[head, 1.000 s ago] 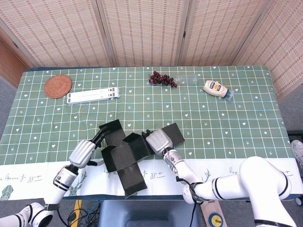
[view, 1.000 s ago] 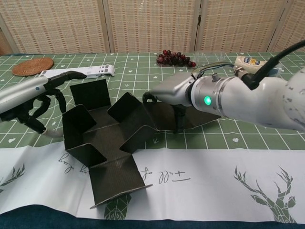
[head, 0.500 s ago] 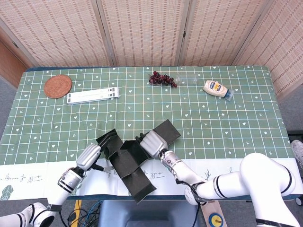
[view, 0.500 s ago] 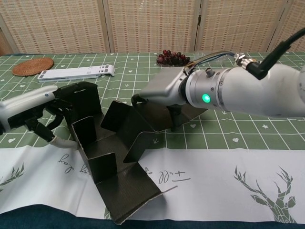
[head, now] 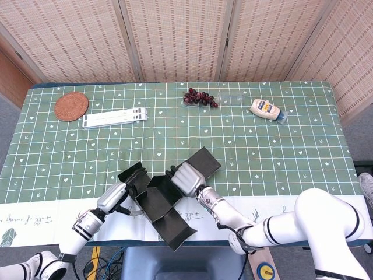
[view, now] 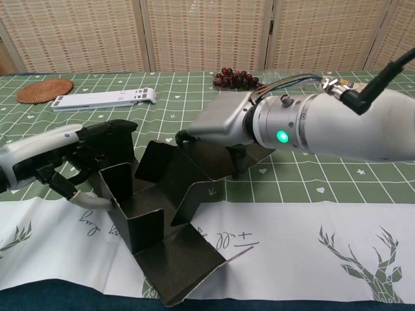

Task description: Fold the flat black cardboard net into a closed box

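Observation:
The black cardboard net (head: 163, 201) lies partly folded near the table's front edge, with several flaps standing up; in the chest view the net (view: 162, 214) has its long near panel reaching over the white cloth. My left hand (head: 114, 197) holds the left upright flap, its dark fingers (view: 97, 139) curled over the flap's top edge. My right hand (head: 185, 178) lies over the right side of the net. In the chest view the right hand (view: 224, 123) has its fingers (view: 183, 137) hooked on a raised flap and its thumb down on the far panel.
At the back lie a woven coaster (head: 71, 107), a white folding stand (head: 114, 118), a bunch of dark grapes (head: 200, 97) and a mayonnaise bottle (head: 267, 109). A white printed cloth (view: 311, 240) runs along the front edge of the green tablecloth (head: 280, 151).
The net has turned and slid toward the front edge, and its side flaps stand steeper. My left hand has closed in onto the left flap; my right hand has followed the net leftward.

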Controlling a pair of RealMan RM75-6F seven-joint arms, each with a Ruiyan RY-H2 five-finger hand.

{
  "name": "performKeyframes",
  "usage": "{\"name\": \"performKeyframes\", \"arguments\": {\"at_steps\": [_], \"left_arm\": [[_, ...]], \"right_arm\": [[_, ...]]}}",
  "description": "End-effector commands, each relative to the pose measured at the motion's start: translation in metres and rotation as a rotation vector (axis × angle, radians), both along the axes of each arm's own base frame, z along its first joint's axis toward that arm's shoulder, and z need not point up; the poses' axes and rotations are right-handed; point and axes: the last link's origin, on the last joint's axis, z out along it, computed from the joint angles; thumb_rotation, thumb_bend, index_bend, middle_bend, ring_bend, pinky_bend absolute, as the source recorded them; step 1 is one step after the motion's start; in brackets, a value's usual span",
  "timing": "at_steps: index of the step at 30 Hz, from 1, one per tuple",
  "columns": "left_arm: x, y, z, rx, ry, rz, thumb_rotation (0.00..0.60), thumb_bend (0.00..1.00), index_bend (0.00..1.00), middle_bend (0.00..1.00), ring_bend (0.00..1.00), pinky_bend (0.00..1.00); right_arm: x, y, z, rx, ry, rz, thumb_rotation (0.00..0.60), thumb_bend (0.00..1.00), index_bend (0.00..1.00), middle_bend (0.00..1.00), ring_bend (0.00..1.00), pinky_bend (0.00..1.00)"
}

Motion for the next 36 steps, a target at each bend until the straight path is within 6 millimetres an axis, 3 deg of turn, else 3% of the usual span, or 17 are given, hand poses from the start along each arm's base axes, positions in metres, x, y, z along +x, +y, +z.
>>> {"name": "performKeyframes", "arguments": {"at_steps": [1,36], "left_arm": [[0.000,0.001,-0.004,-0.031,-0.020,0.020,0.600,0.10,0.04,0.00,0.52,0.85],[-0.005,-0.002,-0.007,-0.265,-0.185,0.081,0.600,0.10,0.02,0.00,0.53,0.85]], "right_arm": [[0.001,0.003,0.001,0.004,0.017,0.030,0.600,0.41,0.30,0.33,0.83,0.96],[0.029,0.018,0.006,-0.021,0.089,0.357,0.600,0.42,0.34,0.37,0.83,0.96]]}}
